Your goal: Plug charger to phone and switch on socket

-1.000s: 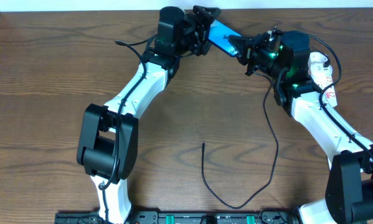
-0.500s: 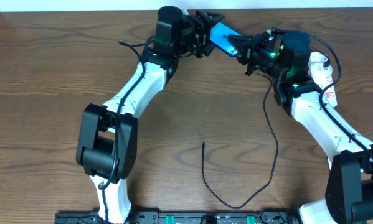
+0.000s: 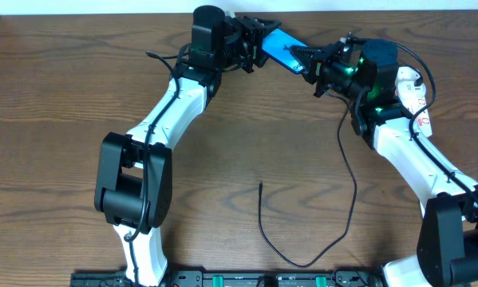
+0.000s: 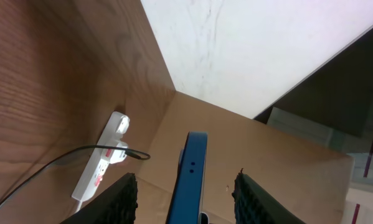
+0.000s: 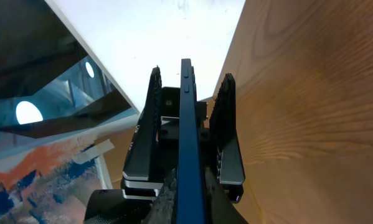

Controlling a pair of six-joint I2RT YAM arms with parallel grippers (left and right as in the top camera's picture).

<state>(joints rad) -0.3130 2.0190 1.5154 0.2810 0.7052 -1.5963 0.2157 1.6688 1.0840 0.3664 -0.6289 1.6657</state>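
Right gripper [image 3: 309, 59]: clamped on the lower end of the phone [image 3: 285, 48]; in the right wrist view its dark fingers [image 5: 169, 194] press the phone from both sides.
Left gripper [image 3: 258, 41]: about half open and closing; its two fingers [image 4: 125, 202] straddle the other end of the phone, and a gap shows on each side in both wrist views, so it is not touching the phone.
Phone: held off the bench [image 3: 63, 119] near the middle of the far edge, running slantwise between the two grippers. Its blue back faces up in the overhead view, and both wrist views show it edge-on.
Socket [image 4: 104, 160]: a white strip with red switches lying flat toward the far right corner of the bench, past the right gripper. In the overhead view the right arm covers part of it.
Charger [image 3: 355, 195]: a thin black cable that starts by the socket, runs under the right arm toward the near edge, loops round close to that edge and climbs back. Its free tip [image 3: 260, 185] lies loose on the wood in the middle of the bench, well apart from the phone and from both grippers.
Plug end: the left wrist view shows the cable crossing the top of the socket; whether it is seated there cannot be told.
Switches: too small to read as on or off.
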